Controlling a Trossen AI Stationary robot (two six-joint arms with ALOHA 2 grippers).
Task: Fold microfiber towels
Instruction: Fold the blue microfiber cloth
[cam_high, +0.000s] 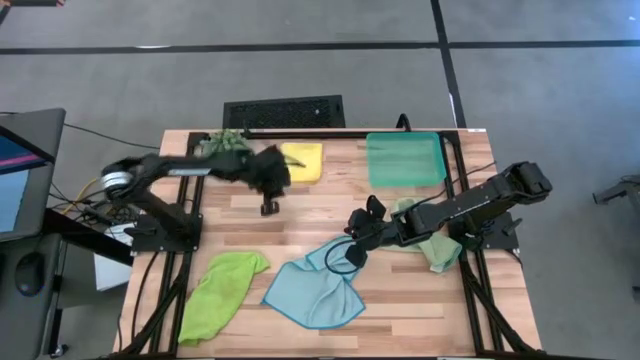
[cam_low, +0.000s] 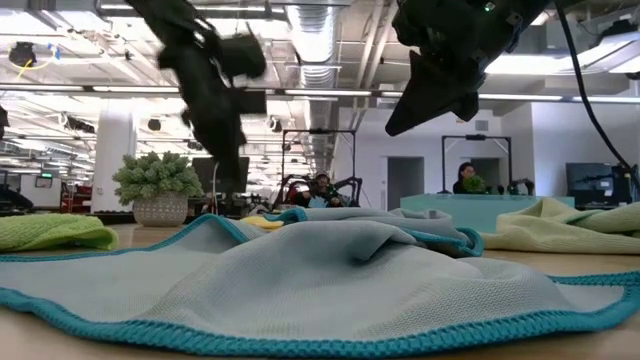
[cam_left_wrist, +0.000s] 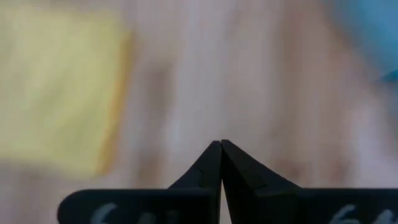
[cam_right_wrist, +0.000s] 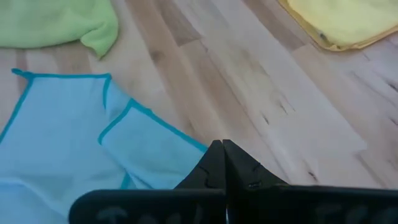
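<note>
The light blue towel (cam_high: 315, 292) lies rumpled on the table near the front edge, with one corner turned over (cam_right_wrist: 134, 134). The lime green towel (cam_high: 220, 290) lies bunched at the front left. The yellow towel (cam_high: 303, 160) lies flat at the far middle. The pale sage towel (cam_high: 432, 245) lies crumpled under my right arm. My left gripper (cam_high: 268, 206) is shut and empty, above bare wood just in front of the yellow towel. My right gripper (cam_high: 348, 255) is shut and empty, raised above the blue towel's far right edge (cam_low: 430, 235).
A teal tray (cam_high: 405, 158) stands at the far right, beside the yellow towel. A small spiky plant in a pot (cam_low: 158, 190) stands at the far left. Bare wood (cam_high: 320, 215) shows in the table's middle between the two grippers.
</note>
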